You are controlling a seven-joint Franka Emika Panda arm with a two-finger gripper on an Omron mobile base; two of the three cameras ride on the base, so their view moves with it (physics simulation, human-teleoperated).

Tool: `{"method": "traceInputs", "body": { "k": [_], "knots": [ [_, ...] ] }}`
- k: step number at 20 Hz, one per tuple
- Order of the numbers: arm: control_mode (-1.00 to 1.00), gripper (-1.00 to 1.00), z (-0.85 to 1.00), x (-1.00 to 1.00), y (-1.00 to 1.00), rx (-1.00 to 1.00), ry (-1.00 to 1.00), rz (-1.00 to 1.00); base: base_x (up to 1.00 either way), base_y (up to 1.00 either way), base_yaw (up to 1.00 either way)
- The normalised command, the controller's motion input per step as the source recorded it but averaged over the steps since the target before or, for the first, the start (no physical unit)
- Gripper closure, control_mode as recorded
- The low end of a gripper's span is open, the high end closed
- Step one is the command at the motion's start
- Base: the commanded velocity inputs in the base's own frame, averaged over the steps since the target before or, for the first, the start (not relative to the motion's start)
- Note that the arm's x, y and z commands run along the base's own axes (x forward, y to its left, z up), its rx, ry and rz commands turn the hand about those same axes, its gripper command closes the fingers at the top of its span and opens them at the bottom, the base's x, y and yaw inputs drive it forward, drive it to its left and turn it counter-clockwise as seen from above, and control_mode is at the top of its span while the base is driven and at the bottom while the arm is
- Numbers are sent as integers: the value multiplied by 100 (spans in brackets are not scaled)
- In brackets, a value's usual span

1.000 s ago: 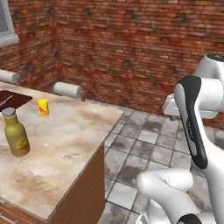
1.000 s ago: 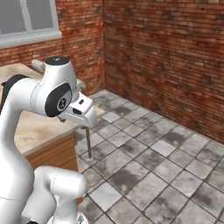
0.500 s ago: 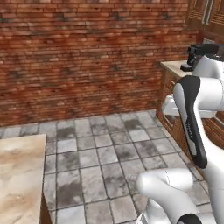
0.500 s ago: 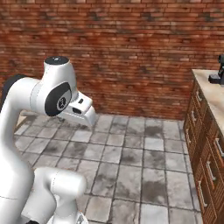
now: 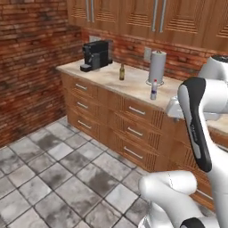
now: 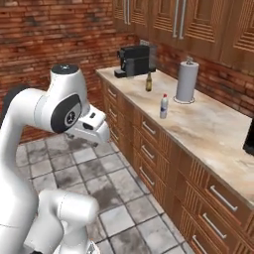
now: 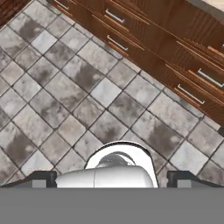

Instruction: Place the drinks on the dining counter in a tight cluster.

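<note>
Even, bright rendered light; soft faint shadows; slightly blurry, no glare.

grey stone floor tiles [image 7: 65, 87] with dark grout run diagonally across most of the frame, mottled light and dark; along the upper right stands a row of dark wooden drawer fronts [image 7: 175, 43], each with a slim pale bar handle [image 7: 190, 93] — a sliver of pale counter top [image 7: 214, 3] shows at the top right corner; the two dark fingertips [image 7: 41, 178] sit far apart at the bottom corners, nothing between them.
</note>
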Motion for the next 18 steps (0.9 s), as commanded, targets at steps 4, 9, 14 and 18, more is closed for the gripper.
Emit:
{"method": "traceInputs", "body": {
  "k": [4, 9, 14, 18],
  "knots": [
    [100, -100, 0, 0, 0, 0, 0, 0, 100, 43, -30],
    [100, -100, 0, 0, 0, 0, 0, 0, 100, 16, -26],
    [100, -100, 0, 0, 0, 0, 0, 0, 91, 3, -55],
    [100, -100, 0, 0, 0, 0, 0, 0, 62, 18, -70]
  ]
}}
